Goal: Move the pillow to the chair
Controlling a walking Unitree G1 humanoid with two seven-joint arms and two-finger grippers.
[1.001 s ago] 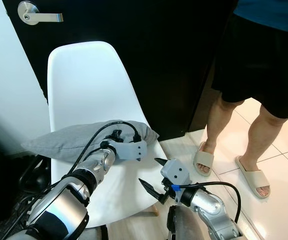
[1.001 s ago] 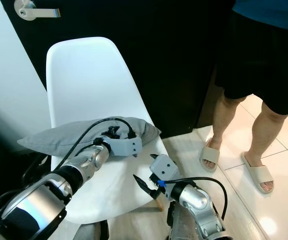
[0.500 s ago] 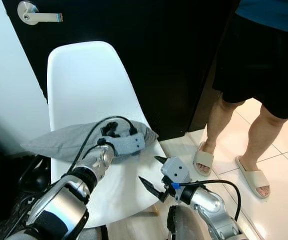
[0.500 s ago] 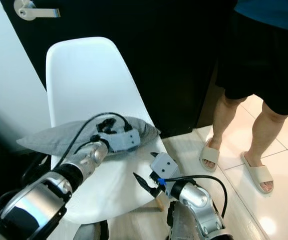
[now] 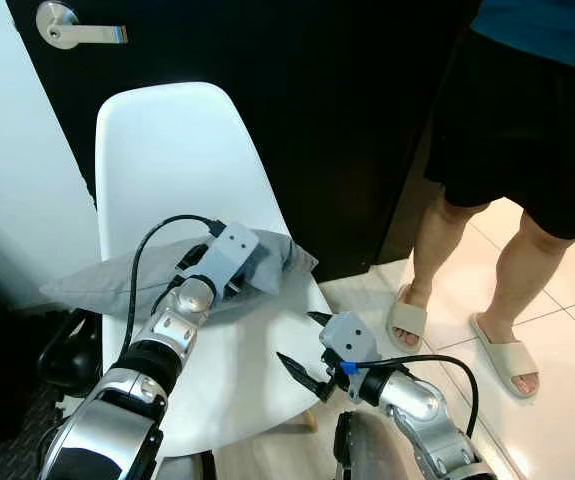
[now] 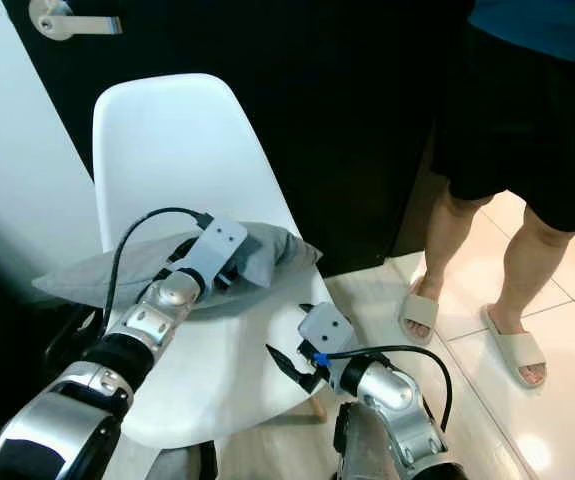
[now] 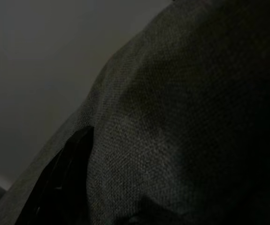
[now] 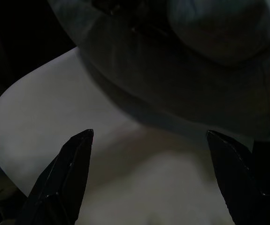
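The pillow (image 5: 157,280) already lies on the chair (image 5: 167,160) seat, mid-left of frame. My left gripper (image 5: 239,277) presses into it, fingers hidden; my right gripper (image 5: 299,345) hovers open. Letting go remains.

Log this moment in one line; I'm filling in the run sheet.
pillow on chair seat, overhanging its left edge | left gripper at pillow | right gripper open, over seat front | person standing at right

Our arms are silver, jointed with black bands. Each hand, left hand (image 5: 250,272) and right hand (image 5: 305,349), has a grey block housing, black pointed fingers and a looping black cable.
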